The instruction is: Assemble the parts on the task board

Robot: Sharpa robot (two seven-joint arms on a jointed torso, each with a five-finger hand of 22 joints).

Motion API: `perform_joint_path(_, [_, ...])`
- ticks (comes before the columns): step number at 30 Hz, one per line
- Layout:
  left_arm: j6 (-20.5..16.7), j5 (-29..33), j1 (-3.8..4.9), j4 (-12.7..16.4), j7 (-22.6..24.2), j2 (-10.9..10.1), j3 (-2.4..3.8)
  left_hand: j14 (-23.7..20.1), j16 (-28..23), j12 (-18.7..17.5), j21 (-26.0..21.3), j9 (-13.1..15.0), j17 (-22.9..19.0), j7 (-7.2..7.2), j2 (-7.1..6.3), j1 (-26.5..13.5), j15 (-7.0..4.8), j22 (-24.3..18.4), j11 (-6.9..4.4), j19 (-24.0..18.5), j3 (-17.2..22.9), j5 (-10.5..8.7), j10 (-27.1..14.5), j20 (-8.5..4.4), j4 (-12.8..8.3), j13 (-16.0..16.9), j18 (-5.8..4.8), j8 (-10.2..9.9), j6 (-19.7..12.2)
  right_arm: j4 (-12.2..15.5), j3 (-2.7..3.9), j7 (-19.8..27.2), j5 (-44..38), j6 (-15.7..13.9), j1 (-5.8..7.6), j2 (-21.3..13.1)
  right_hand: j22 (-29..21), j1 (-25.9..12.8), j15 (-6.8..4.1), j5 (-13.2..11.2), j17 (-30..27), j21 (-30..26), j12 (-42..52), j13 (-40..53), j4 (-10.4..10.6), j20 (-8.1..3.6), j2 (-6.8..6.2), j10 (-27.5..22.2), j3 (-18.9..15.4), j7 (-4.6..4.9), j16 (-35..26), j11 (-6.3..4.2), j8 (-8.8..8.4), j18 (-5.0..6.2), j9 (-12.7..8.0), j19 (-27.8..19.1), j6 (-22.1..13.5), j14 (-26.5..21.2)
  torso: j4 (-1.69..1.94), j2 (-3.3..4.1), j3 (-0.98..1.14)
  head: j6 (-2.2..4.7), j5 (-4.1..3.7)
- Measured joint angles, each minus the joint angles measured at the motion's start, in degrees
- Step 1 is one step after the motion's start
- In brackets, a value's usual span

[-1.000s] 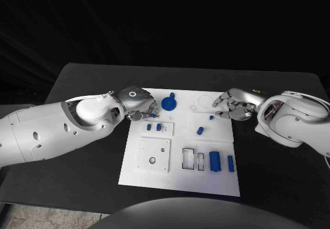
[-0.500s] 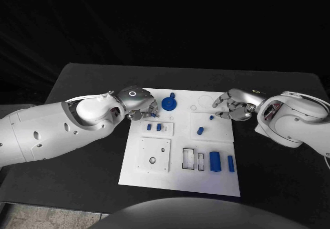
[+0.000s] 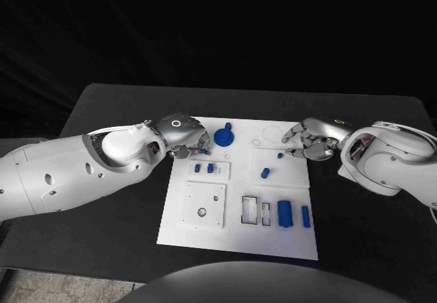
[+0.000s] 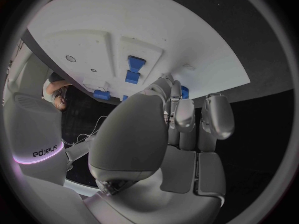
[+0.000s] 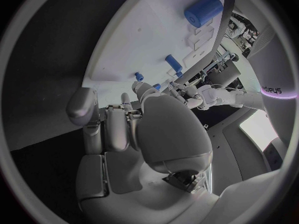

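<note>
The white task board (image 3: 239,237) lies mid-table. My left hand (image 3: 185,140) hovers at its far left corner with its fingers curled, beside a round blue part (image 3: 224,137). A speck of blue (image 4: 184,90) shows at the left fingertips; whether it is pinched is unclear. My right hand (image 3: 311,140) hangs over the far right corner, fingers curled in, a short way from a small blue peg (image 3: 280,154) (image 5: 139,76). Two small blue parts (image 3: 204,168) (image 4: 133,68) sit in a raised plate. Another blue part (image 3: 265,172) lies mid-board. A thick blue cylinder (image 3: 285,213) (image 5: 202,10) and a slim one (image 3: 306,216) lie near the front.
A raised square plate (image 3: 205,205) with holes and a rectangular slot block (image 3: 249,210) sit on the board's near half. Black table (image 3: 109,113) surrounds the board on all sides, with my arms coming in over its left and right.
</note>
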Motion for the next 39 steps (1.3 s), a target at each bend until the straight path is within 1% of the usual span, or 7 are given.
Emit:
perform_joint_path(27, [-0.18, 0.25, 0.04, 0.88, -0.34, 0.08, 0.05, 0.0, 0.0, -0.56, 0.0, -0.17, -0.06, 0.21, -0.24, -0.23, 0.0, -0.01, 0.0, 0.0, 0.01, 0.02, 0.0, 0.0, -0.01, -0.38, 0.0, -0.06, -0.21, 0.04, 0.0, -0.16, 0.0, 0.23, -0.04, -0.09, -0.02, 0.0, 0.0, 0.0, 0.01, 0.0, 0.0, 0.07, 0.0, 0.0, 0.0, 0.0, 0.0, 0.0, 0.0, 0.0, 0.0, 0.0, 0.01, 0.0, 0.0, 0.0, 0.03, -0.02, -0.01, 0.0, 0.12])
perform_joint_path(31, [-0.39, 0.45, 0.04, 1.09, -0.23, 0.07, 0.05, 0.0, 0.0, -0.56, 0.0, -0.2, -0.06, 0.21, -0.4, -0.39, 0.0, -0.01, 0.21, 0.0, 0.01, 0.02, 0.21, 0.0, -0.01, -0.43, 0.0, -0.06, -0.21, 0.04, 0.0, -0.18, 0.0, 0.27, -0.05, -0.09, -0.02, 0.0, 0.0, 0.0, 0.01, 0.0, 0.0, 0.08, 0.0, 0.0, 0.0, 0.0, 0.0, 0.0, 0.0, 0.0, 0.0, 0.0, 0.01, 0.0, 0.0, 0.0, 0.02, -0.02, -0.01, 0.0, 0.13])
perform_joint_path(33, [-0.48, 0.54, 0.04, 1.24, -0.2, 0.04, 0.05, 0.0, 0.0, -0.56, 0.0, -0.21, -0.06, 0.21, -0.41, -0.4, 0.0, -0.01, 0.21, 0.0, 0.01, 0.02, 0.21, 0.0, -0.01, -0.43, 0.0, -0.06, -0.21, 0.04, 0.0, -0.19, 0.0, 0.28, -0.05, -0.09, -0.03, 0.0, 0.0, 0.0, -0.06, 0.0, 0.0, 0.07, 0.0, 0.2, 0.0, 0.0, 0.0, 0.0, 0.0, 0.0, 0.0, 0.0, -0.03, -0.19, 0.0, 0.0, 0.02, -0.02, -0.02, 0.0, 0.14])
perform_joint_path(39, [-0.8, 0.92, 0.04, 1.59, -0.1, -0.03, 0.09, 0.0, -0.22, -0.56, 0.0, -0.35, -0.19, 0.2, -0.46, -0.46, 0.0, -0.02, 0.2, 0.0, 0.01, 0.03, 0.2, 0.0, -0.01, -0.54, -0.01, -0.1, -0.21, 0.03, 0.0, -0.23, 0.0, 0.36, -0.08, -0.05, -0.03, -0.01, 0.0, 0.0, -0.08, 0.01, 0.01, 0.03, 0.0, 0.21, 0.01, 0.0, 0.0, 0.0, 0.0, 0.0, 0.0, 0.0, -0.04, -0.21, 0.0, 0.0, 0.0, -0.01, -0.02, 0.0, 0.25])
